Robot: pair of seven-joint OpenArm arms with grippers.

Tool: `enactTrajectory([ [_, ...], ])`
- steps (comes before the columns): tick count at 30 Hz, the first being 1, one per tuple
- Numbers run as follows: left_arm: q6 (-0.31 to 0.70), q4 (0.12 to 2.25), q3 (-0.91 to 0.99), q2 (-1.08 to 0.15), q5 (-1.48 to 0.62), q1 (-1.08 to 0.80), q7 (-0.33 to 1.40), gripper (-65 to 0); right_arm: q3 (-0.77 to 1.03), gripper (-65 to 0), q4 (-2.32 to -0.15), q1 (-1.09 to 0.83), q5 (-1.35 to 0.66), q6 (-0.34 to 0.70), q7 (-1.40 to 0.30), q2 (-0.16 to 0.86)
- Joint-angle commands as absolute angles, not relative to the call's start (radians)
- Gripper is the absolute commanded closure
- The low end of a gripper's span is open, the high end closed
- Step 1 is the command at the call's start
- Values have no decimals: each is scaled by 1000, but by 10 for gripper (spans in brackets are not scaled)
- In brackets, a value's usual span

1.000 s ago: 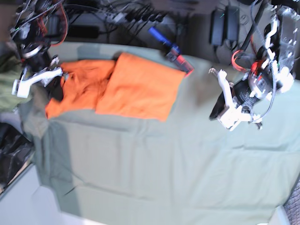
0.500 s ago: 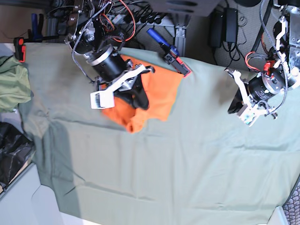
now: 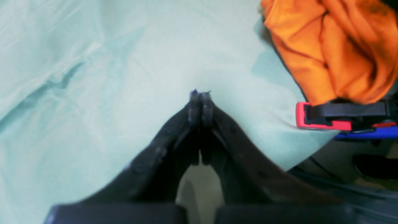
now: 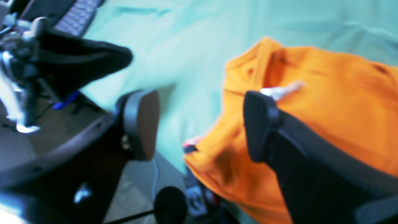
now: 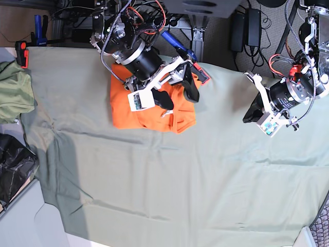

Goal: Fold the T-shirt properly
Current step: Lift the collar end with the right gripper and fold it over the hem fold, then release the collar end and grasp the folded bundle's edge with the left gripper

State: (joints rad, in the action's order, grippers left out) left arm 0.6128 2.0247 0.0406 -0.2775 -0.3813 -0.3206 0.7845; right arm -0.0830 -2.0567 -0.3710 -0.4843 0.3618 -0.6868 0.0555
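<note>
Base view, read left to right from the landmark, the plain bright orange cotton T-shirt (image 5: 149,110). At the left edge, well apart from the shirt, we see a bunched olive-green garment (image 5: 14,90). The T-shirt itself lies as a compact folded block near the far edge of the large sage-green cloth (image 5: 169,180) that covers the table, its small white label (image 4: 281,90) showing at the neck in the right wrist view. Above the shirt's right half we find the right gripper (image 5: 177,95), its dark pads (image 4: 259,126) spread wide with nothing between them. Just beside the shirt's far right corner a red-and-black clamp with a blue handle (image 3: 339,116) pins the cloth. Well to the right of the shirt, the left gripper (image 3: 200,104) hangs over bare cloth, its two tips pressed together on nothing.

We judge the step in hand to be releasing the last fold. To do it well, we lift the right gripper straight up with its pads wide so that neither pad drags an upper layer, keep it off the clamp, and then check that the block's edges line up. The lower right corner looks rumpled and may want smoothing.
</note>
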Motion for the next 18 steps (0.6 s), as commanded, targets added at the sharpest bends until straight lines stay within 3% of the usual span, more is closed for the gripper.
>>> enactTrajectory([
  [1, 626, 2039, 46, -283, -402, -313, 756, 0, -89, -420, -2073, -368, -507, 469, -662, 57],
  [6, 629, 2039, 45, -283, -433, -313, 757, 0, -81, -420, -2082, -336, -530, 468, -620, 57],
  [8, 692, 2043, 40, -282, -501, -313, 760, 0, -56, -420, -2083, -301, -519, 468, -599, 57],
  [12, 698, 2070, -69, -282, -571, -313, 768, 0, 55, -392, -2083, -210, -442, 468, -566, 52],
  [14, 698, 2080, -179, -280, -536, -313, 768, 0, 129, -246, -2082, -164, -377, 467, -540, 52],
  [16, 698, 2080, -320, -273, -473, -307, 767, 0, 204, -36, -2078, -120, -323, 467, -535, 54],
  [18, 698, 2080, -478, -267, -368, -284, 767, 0, 271, 0, -2063, -80, -300, 468, -536, 65],
])
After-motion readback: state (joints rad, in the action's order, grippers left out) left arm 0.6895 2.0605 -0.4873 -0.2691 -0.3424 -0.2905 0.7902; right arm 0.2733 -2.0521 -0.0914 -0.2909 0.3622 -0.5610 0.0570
